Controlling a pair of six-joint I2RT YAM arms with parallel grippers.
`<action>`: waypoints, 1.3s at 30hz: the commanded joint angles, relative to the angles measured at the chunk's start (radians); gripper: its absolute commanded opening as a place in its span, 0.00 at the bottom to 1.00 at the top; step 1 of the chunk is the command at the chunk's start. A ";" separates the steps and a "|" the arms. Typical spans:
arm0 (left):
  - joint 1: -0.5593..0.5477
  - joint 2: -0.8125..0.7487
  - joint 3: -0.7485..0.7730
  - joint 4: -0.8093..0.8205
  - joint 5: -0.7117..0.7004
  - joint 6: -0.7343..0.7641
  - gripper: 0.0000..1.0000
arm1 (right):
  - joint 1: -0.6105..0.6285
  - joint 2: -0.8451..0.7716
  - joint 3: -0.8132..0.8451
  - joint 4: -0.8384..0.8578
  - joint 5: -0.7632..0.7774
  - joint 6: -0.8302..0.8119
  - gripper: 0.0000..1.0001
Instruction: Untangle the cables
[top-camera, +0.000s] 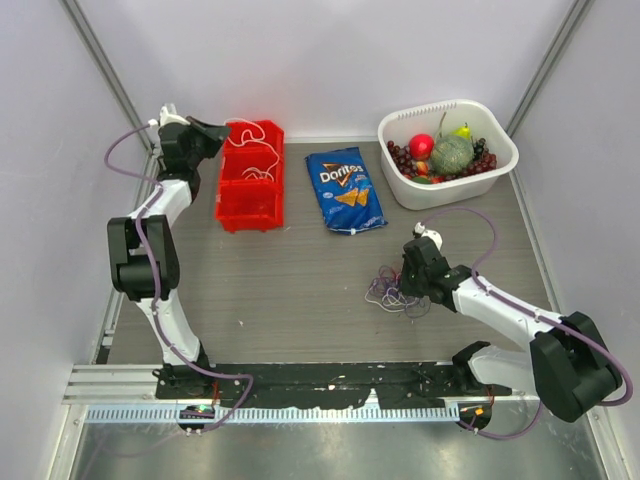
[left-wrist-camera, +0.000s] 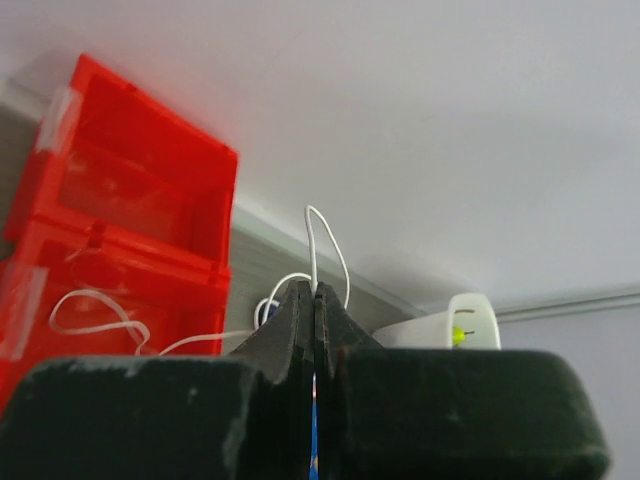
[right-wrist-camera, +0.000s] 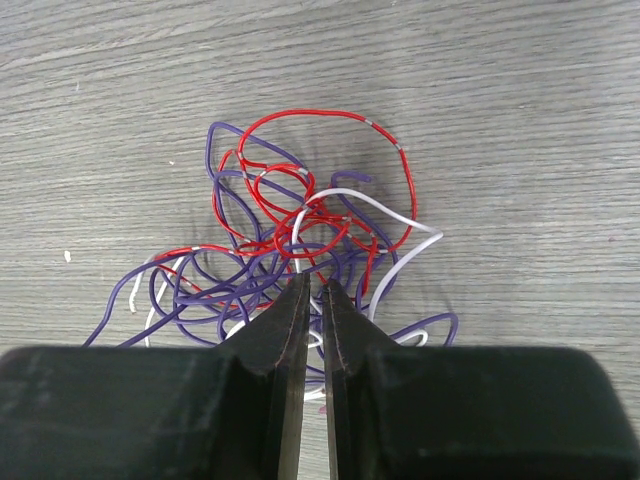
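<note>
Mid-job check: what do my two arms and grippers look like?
The left arm and right arm have white links, black joints and lavender hoses alongside. The left gripper and right gripper each have two matte black wedge-shaped fingers.

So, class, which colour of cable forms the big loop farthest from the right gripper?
The red cable: its wide arch tops the tangle, while purple strands and white strands lie nearer the right gripper.
</note>
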 joint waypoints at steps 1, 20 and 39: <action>0.012 -0.082 -0.086 0.011 0.022 0.090 0.00 | 0.001 0.011 0.045 0.022 -0.009 0.017 0.16; 0.001 0.035 0.159 -0.521 -0.031 0.256 0.59 | 0.004 0.015 0.121 -0.072 -0.085 -0.021 0.19; -0.588 -0.695 -0.471 -0.645 -0.093 0.284 0.80 | -0.016 -0.072 0.102 -0.107 -0.068 -0.033 0.59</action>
